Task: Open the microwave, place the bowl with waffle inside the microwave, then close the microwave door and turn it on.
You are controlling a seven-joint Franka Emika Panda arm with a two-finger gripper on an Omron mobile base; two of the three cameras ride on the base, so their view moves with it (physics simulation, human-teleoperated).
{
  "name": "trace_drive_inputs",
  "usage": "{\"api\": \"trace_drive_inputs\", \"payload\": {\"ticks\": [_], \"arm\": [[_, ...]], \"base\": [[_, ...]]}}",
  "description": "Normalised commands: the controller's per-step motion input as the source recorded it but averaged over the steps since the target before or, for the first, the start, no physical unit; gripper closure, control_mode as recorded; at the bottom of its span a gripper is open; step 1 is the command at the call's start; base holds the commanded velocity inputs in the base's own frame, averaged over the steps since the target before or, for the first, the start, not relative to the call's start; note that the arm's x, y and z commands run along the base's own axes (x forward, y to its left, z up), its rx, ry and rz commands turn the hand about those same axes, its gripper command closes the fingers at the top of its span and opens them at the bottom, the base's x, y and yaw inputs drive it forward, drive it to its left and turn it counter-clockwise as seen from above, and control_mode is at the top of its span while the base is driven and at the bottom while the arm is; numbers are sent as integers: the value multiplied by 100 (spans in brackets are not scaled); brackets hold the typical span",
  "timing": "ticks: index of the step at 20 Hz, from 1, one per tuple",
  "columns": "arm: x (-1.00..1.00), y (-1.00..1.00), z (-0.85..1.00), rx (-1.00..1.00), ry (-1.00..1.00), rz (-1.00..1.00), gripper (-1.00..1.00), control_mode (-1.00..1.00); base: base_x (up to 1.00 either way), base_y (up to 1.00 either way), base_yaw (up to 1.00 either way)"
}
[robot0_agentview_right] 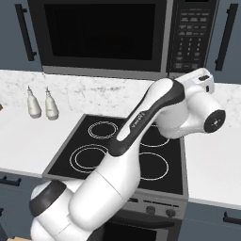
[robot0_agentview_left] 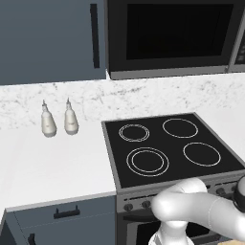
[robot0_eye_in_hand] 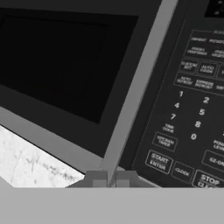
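The microwave [robot0_agentview_left: 172,38] hangs above the cooktop, and the microwave door [robot0_agentview_right: 101,33] is closed. In the hand view the door's dark window [robot0_eye_in_hand: 65,57] lies left of its grey edge strip [robot0_eye_in_hand: 140,83], and the keypad of the control panel [robot0_eye_in_hand: 192,109] lies right of it. My gripper [robot0_eye_in_hand: 111,179] is shut with nothing between its fingertips. It points at the lower end of that grey strip, just left of the start button [robot0_eye_in_hand: 158,160]. My arm [robot0_agentview_right: 155,113] reaches up over the stove toward the panel [robot0_agentview_right: 190,35]. The bowl and the waffle are out of view.
A black four-ring cooktop [robot0_agentview_left: 167,143] sits below the microwave. Two white bottles [robot0_agentview_left: 58,119] stand on the white counter [robot0_agentview_left: 52,167] to its left. Blue-grey cabinets with black handles [robot0_agentview_left: 94,36] flank the microwave.
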Motion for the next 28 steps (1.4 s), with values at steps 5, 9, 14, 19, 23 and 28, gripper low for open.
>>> {"api": "trace_drive_inputs", "payload": {"ticks": [5, 9, 14, 19, 23, 28], "arm": [[9, -3, -30, -1, -16, 0, 100, -100], [22, -7, -3, -6, -10, 0, 100, -100], [29, -15, 0, -9, -8, 0, 100, -100], [16, -24, 0, -11, -1, 1, 100, -100], [1, -20, 8, -5, -1, 8, 100, -100], [7, -3, 5, -1, -5, 6, 100, -100]], "base": [[0, 0, 0], [0, 0, 0], [0, 0, 0], [0, 0, 0], [0, 0, 0], [0, 0, 0]]}}
